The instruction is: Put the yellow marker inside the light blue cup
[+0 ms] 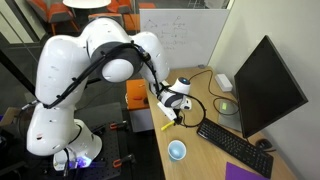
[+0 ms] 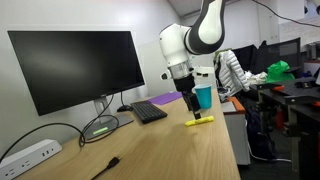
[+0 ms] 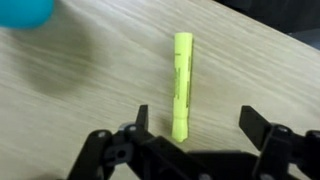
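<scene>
The marker (image 3: 181,85) is bright yellow, the cup (image 1: 177,150) light blue, the bench (image 3: 90,100) pale wood grain, the tool (image 3: 196,117) and monitor (image 2: 75,65) black.

Looking down from high, past the arm (image 1: 100,65) onto the desk (image 1: 205,160), in an exterior view. Sitting low at desktop level, facing the keyboard (image 2: 148,110), in an exterior view. Peering straight down, close, from the wrist. Sharing the yellow marker (image 3: 181,85) in all three.

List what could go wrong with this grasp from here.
1. The marker sits off-centre between the open fingers, so closing may roll it rather than pinch it.
2. It lies near the table edge in an exterior view; a nudge might send it off.
3. The cup is small, so the drop may miss.
</scene>
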